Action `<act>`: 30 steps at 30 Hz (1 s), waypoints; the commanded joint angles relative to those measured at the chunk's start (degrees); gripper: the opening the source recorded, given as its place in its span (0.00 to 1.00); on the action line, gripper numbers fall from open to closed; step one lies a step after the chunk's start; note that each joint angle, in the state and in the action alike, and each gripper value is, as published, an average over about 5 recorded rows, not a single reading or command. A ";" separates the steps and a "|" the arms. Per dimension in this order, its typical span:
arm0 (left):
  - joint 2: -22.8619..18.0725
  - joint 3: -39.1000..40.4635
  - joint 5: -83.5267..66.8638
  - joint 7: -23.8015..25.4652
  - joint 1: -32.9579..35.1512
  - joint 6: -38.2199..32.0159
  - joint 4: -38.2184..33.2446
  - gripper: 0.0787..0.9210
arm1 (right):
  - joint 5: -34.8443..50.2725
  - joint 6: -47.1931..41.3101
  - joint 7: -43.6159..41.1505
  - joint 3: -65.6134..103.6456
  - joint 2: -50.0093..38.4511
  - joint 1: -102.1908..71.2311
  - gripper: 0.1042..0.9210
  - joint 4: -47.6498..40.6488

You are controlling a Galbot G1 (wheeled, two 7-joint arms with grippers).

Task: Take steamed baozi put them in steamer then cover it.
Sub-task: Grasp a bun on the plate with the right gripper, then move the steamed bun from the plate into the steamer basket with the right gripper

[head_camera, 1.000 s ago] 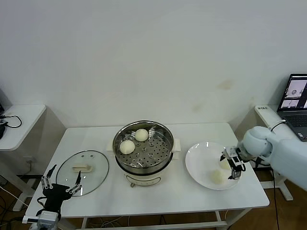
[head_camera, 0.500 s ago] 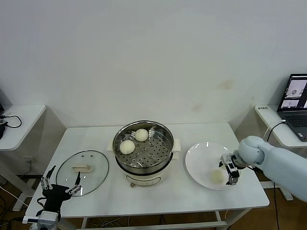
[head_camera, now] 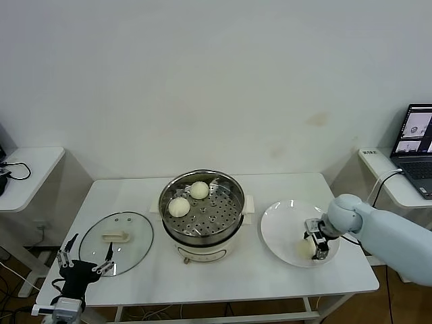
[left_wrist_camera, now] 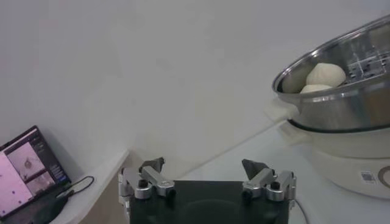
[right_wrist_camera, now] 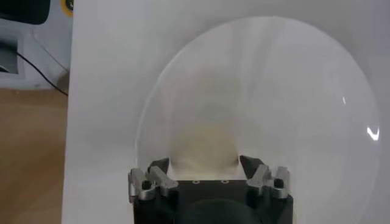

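The steamer (head_camera: 202, 214) stands mid-table with two baozi (head_camera: 179, 206) (head_camera: 199, 190) on its perforated tray; it also shows in the left wrist view (left_wrist_camera: 341, 103). A third baozi (head_camera: 304, 249) lies on the white plate (head_camera: 283, 223). My right gripper (head_camera: 314, 244) is low over it, open, with a finger on either side of the bun (right_wrist_camera: 204, 143); in the right wrist view the gripper (right_wrist_camera: 204, 167) straddles it. The glass cover (head_camera: 116, 241) lies flat at the left. My left gripper (head_camera: 86, 260) is open and parked at the front left edge.
A laptop (head_camera: 417, 138) sits on a side table at the right. Another side table (head_camera: 27, 172) with cables stands at the left. The plate's rim (right_wrist_camera: 292, 91) is near the table's right edge.
My right gripper has moved down and toward the plate's front, and its fingers have come around the baozi there. The left arm has not moved.
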 commanded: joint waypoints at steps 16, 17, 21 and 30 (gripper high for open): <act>0.60 -0.28 -0.29 -0.01 -0.16 0.00 -0.70 0.88 | 4.28 0.27 -3.33 -1.27 -0.36 10.18 0.59 0.43; 0.66 -0.31 -0.32 0.00 -0.16 0.00 -0.77 0.88 | 4.93 0.31 -3.61 -1.20 -0.40 11.76 0.59 0.37; 0.81 -0.35 -0.38 0.00 -0.16 0.00 -1.04 0.88 | 7.64 0.25 -4.54 -0.66 0.16 17.35 0.59 0.11; 1.22 -0.50 -0.57 -0.01 -0.18 -0.02 -1.28 0.88 | 13.95 -0.57 -4.46 -5.32 5.62 31.30 0.59 -1.18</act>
